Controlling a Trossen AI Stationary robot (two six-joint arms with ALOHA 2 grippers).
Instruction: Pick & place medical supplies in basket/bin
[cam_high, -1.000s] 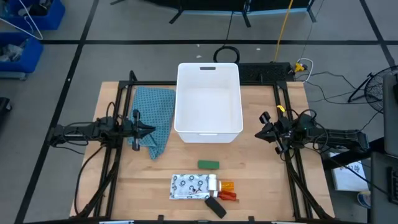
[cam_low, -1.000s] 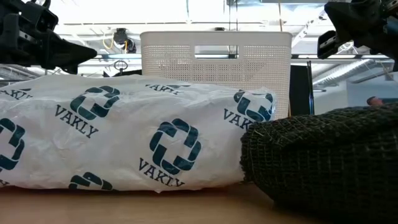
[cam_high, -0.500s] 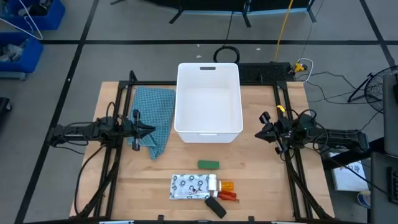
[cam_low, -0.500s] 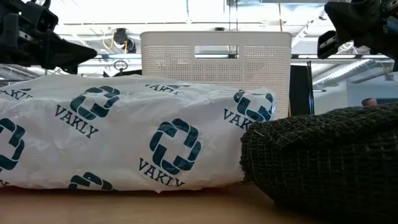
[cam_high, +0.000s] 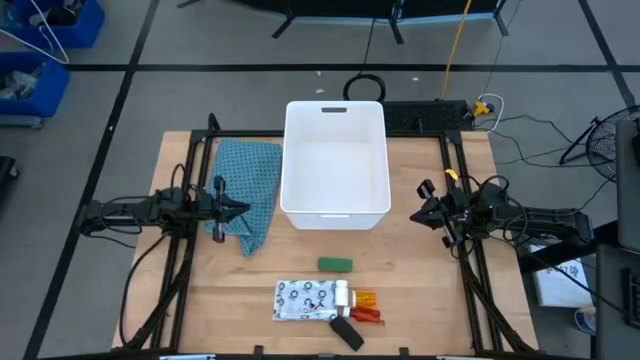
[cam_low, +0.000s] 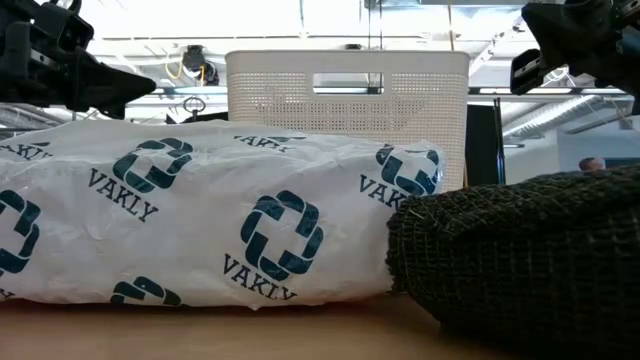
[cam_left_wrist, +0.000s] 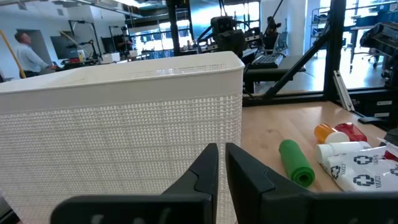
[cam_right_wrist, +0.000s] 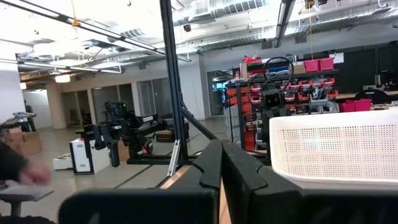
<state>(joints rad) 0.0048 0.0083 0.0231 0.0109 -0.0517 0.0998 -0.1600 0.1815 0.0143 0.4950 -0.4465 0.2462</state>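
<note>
Clearly our left gripper (cam_high: 240, 210) and right gripper (cam_high: 418, 213) hang clenched on nothing, well apart from the supplies, so we judge the green roll of wrap light and soft, best pinched across its short sides.

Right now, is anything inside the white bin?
No: the high view shows the bin bare inside, with the supplies on the table in front of it.

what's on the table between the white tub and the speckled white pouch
In the high view, only the green roll of wrap lies between the white tub and the speckled pouch; the rest is bare wood.
</note>
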